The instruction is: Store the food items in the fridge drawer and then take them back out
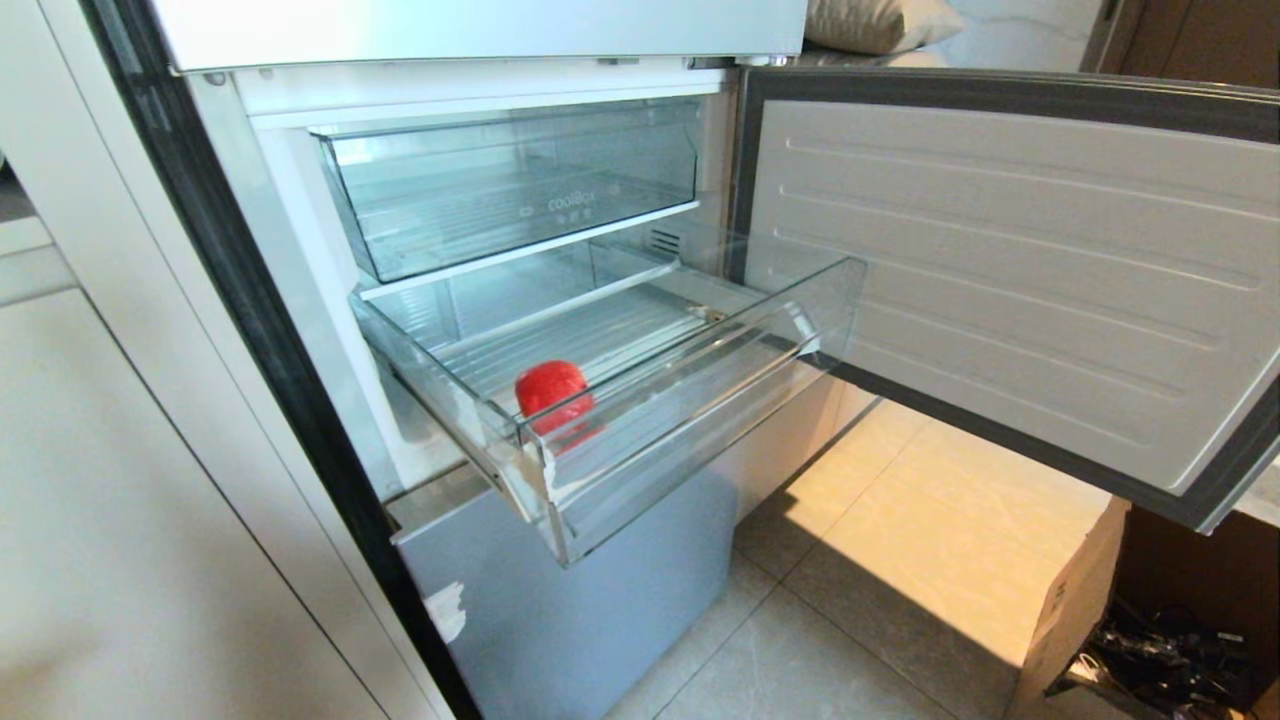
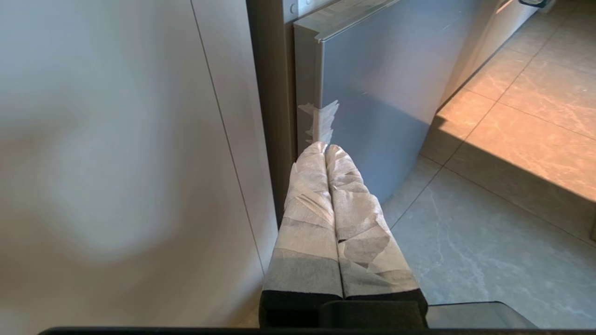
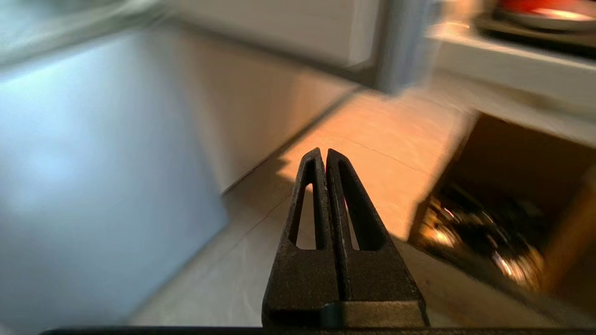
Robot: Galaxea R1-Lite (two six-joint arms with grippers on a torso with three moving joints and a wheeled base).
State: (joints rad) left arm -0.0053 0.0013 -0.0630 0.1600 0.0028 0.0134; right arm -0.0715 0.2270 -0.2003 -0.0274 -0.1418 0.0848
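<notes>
drawer: clear fridge drawer pulled out, centre of the head view, front wall toward lower centre; judged left open so fruit can go in or come out
fruit: red fruit sits on the ribbed bottom inside the drawer, close behind the front wall, left of centre; skin detail too small to tell which of the two it is
fruit count: one visible in the drawer; a second not clearly seen, only a red blur at the upper right of the right wrist view, cannot say what it is
upper bin: one deeper clear bin above the drawer, upper centre, pushed in
door: fridge door swung wide, right half of the frame, giving room to reach
left jaws: left gripper taped fingers pressed together, holding nothing, parked low by the grey lower panel
right jaws: right gripper closed tight, nothing between them, over the floor below the fridge
box: one cardboard box, lower right
</notes>
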